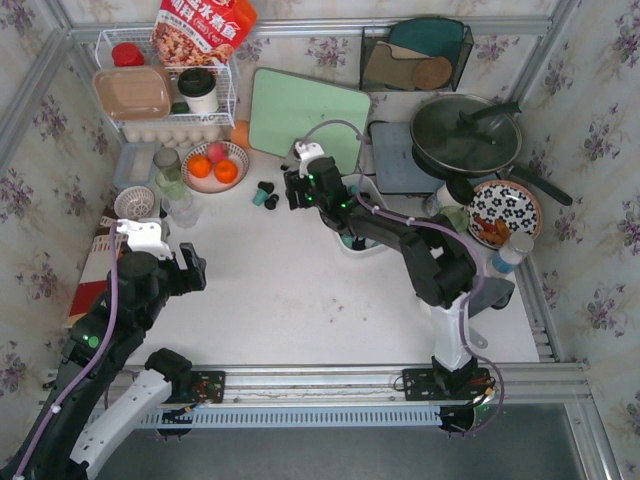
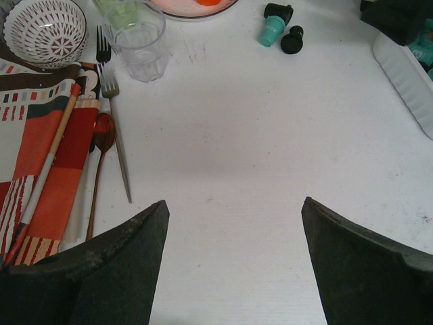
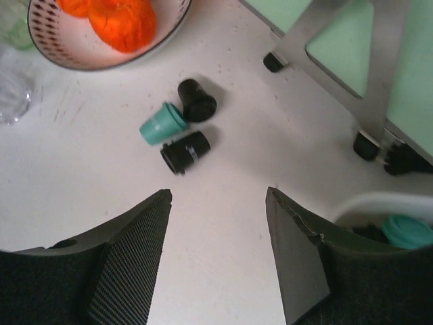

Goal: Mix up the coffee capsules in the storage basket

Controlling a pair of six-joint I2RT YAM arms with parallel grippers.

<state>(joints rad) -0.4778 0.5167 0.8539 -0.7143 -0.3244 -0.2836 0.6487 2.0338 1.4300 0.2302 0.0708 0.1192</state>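
Observation:
Three coffee capsules lie loose on the white table: a teal one (image 3: 162,123) between two black ones (image 3: 197,99) (image 3: 185,151). My right gripper (image 3: 218,193) hovers just short of them, open and empty. The white storage basket (image 3: 379,202) sits at its right, with a teal capsule (image 3: 406,230) and dark ones inside. From above, the right gripper (image 1: 293,187) is beside the loose capsules (image 1: 264,194), and the arm covers most of the basket. My left gripper (image 1: 192,270) stands open and empty over bare table at the left. In its view the capsules (image 2: 273,28) and the basket's wall (image 2: 406,74) lie far ahead.
A bowl of oranges (image 1: 215,165) and a glass (image 2: 139,40) stand left of the capsules. Forks and spoons (image 2: 111,122) lie by a patterned cloth (image 2: 40,156). A green cutting board (image 1: 305,110) on a stand, a pan (image 1: 465,135) and a wire rack (image 1: 165,90) line the back.

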